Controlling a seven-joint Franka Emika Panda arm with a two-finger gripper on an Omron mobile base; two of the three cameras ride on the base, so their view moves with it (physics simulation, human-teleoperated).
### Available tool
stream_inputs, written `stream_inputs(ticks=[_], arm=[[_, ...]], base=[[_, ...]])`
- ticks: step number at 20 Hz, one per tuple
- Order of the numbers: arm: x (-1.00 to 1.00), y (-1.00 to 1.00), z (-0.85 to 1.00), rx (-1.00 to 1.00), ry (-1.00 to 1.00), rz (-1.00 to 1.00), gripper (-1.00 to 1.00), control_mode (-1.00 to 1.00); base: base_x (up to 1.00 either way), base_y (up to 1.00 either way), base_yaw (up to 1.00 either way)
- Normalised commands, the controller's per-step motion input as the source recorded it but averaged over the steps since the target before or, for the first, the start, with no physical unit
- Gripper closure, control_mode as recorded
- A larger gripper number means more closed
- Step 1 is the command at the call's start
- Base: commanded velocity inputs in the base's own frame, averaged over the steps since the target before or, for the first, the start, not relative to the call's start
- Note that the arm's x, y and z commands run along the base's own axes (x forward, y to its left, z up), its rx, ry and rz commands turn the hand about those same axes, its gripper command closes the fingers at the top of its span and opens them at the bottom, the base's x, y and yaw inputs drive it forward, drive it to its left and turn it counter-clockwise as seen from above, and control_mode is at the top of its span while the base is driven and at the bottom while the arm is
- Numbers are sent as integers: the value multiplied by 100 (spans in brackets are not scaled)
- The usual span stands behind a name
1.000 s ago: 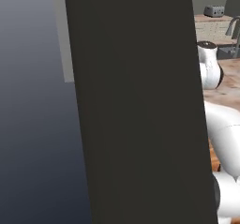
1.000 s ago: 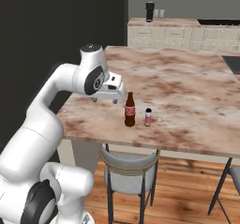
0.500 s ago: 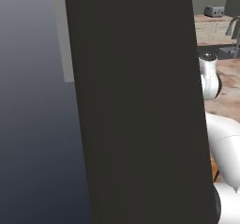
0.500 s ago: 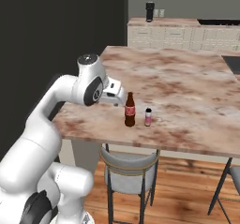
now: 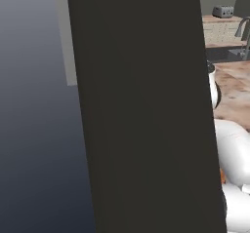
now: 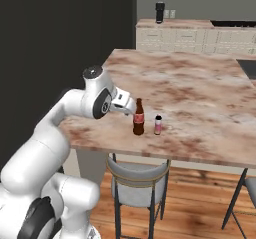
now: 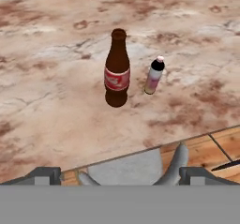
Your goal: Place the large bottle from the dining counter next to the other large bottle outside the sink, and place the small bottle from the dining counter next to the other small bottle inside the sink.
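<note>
- Hovering with our pincer (image 7: 120,174) released at the hand view's bottom edge, we face the large bottle (image 7: 117,69) at centre.
- The small bottle (image 7: 154,75) stands just right of it, both upright near the bench (image 6: 200,98) edge, within reach.

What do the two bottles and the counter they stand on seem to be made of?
Large bottle: seemingly dark brown glass, glossy, with a red label. Small bottle: probably plastic, pinkish body, pale cap. Dining counter: polished-looking stone, judging by its pinkish-brown marbling.
</note>
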Motion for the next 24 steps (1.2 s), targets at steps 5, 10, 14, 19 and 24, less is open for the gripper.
stream_inputs(ticks=[5,10,14,19,24], arm=[[39,-16,-7,0,-3,-5,-100,-100],[38,-18,-7,0,-2,0,-100,-100],[37,-18,-11,0,0,0,-100,-100],[41,-13,-20,2,0,0,-100,-100],[41,-6,-22,8,0,3,-100,-100]], base=[[0,0,0],[0,0,0],[0,0,0],[0,0,0],[0,0,0]])
